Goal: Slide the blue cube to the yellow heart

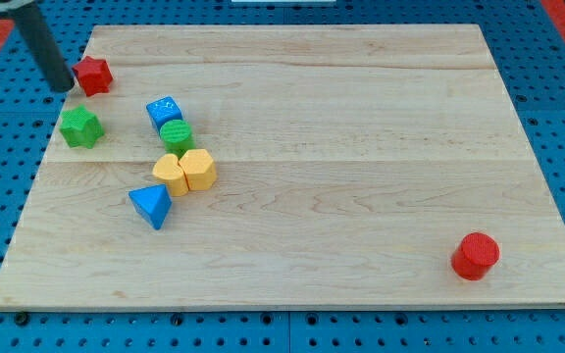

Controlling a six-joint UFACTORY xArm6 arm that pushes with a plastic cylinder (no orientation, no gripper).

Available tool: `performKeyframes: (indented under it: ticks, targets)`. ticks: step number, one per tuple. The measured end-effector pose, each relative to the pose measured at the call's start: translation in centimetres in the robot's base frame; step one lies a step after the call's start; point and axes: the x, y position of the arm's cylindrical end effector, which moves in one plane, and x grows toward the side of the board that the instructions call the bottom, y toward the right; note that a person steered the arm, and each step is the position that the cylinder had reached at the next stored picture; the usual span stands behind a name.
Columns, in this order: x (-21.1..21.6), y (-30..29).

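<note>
Blue cube: where you look upper left of centre, the blue cube (164, 111) touches the green cylinder (177, 135) below it.
Yellow heart: the yellow heart (171, 175) sits lower, against a yellow hexagon (199, 169).
Tip: my tip (64, 86), a bare rod holding nothing, stands just left of the red star (93, 75), far upper left.
Others: green star (80, 127), blue triangle (152, 205).

I see a pale wooden surface (361, 147) carrying a red star block (93, 75), green star block (81, 127), blue cube (164, 112), green cylinder (177, 135), yellow heart (171, 174), yellow hexagon block (199, 169), blue triangular block (152, 205) and red cylinder (476, 255).

Rod's (42, 44) upper end beyond the view's top edge.
</note>
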Motion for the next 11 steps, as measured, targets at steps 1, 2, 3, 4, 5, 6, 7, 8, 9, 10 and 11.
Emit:
performKeyframes:
  ticks: [1, 2, 3, 4, 5, 6, 7, 8, 9, 10, 11]
  targets:
    - [-1.7, 10.9]
    - [-1.3, 16.7]
    - [3.0, 22.0]
    - [5.4, 17.2]
    - [4.4, 13.5]
    - [5.3, 10.5]
    - [7.7, 10.5]
    - [7.8, 10.7]
    - [11.2, 10.4]
    - [15.5, 10.0]
    - [16.9, 12.2]
